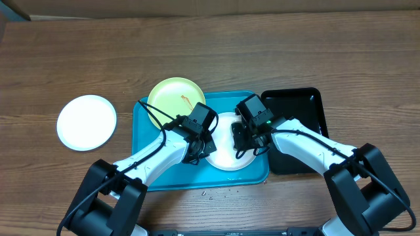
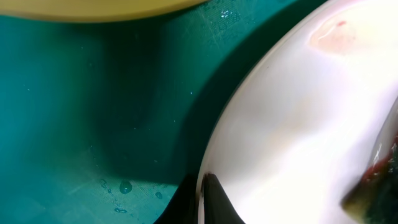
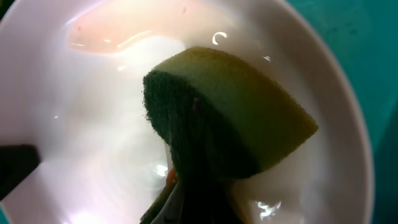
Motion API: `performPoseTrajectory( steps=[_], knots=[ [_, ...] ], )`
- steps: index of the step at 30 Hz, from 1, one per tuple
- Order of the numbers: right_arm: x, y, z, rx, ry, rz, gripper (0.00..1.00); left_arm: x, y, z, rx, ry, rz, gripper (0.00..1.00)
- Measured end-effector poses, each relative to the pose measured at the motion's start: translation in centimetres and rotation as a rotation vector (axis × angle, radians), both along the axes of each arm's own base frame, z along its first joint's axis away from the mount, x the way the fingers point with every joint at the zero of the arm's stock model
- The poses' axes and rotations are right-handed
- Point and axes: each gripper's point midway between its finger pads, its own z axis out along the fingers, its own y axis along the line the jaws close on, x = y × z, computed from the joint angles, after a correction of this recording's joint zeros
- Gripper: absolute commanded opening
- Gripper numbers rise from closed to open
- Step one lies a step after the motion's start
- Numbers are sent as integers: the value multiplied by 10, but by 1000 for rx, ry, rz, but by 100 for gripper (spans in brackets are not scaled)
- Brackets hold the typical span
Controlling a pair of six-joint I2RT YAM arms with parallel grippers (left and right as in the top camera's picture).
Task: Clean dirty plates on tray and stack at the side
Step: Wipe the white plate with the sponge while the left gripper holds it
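Three plates were seen from above on a brown wood-grain worktop [image 1: 65, 59], beyond whose far edge a pale tan band [image 1: 197, 6] was visible. A turquoise tray [image 1: 146, 128] lay at the centre of the worktop, with a glossy black tray [image 1: 307, 105] just beside it on the right. A few small crumbs [image 1: 216, 192] were scattered on the wood in front of the turquoise tray.

One white plate [image 1: 223, 157] was placed inside the tray, between the two arms. The yellow-green plate [image 1: 174, 99], marked with a small orange smear, sat at the tray's far left corner and overlapped its rim. The second white plate [image 1: 86, 122] lay on the bare wood, well apart to the left.

The left end effector [image 1: 199, 156] was closed narrowly on the near-left rim of the plate in the tray, with a dark finger [image 2: 214, 199] lying on the rim. The right end effector [image 1: 243, 141] was clamped on a sponge [image 3: 249, 124], yellow-green with a dark green scouring face, which was held against the plate's wet surface. A faint pinkish smear [image 3: 106, 34] showed near the plate's edge. Water droplets [image 2: 125, 186] were noted on the tray floor.
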Motion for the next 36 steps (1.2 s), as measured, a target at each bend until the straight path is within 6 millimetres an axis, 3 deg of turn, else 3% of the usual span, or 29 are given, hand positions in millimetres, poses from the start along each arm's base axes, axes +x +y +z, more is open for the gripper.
performPoseTrajectory(
  steps=[8,14,16,22,31,36],
  knots=[
    [-6,12,14,99,98,10,4,0,0,0,0,1,0,4],
    [35,14,59,166,30,-2,4,0,0,0,2,-1,-7,4],
    [40,12,62,164,9,8,4,0,0,0,2,-1,-8,4],
    [36,0,50,94,4,27,4,0,0,0,2,-1,-11,4],
    [13,-15,7,27,71,62,4,0,0,0,2,-1,-11,4],
    [12,-15,-1,43,43,66,4,0,0,0,2,-1,-11,4]
  ],
)
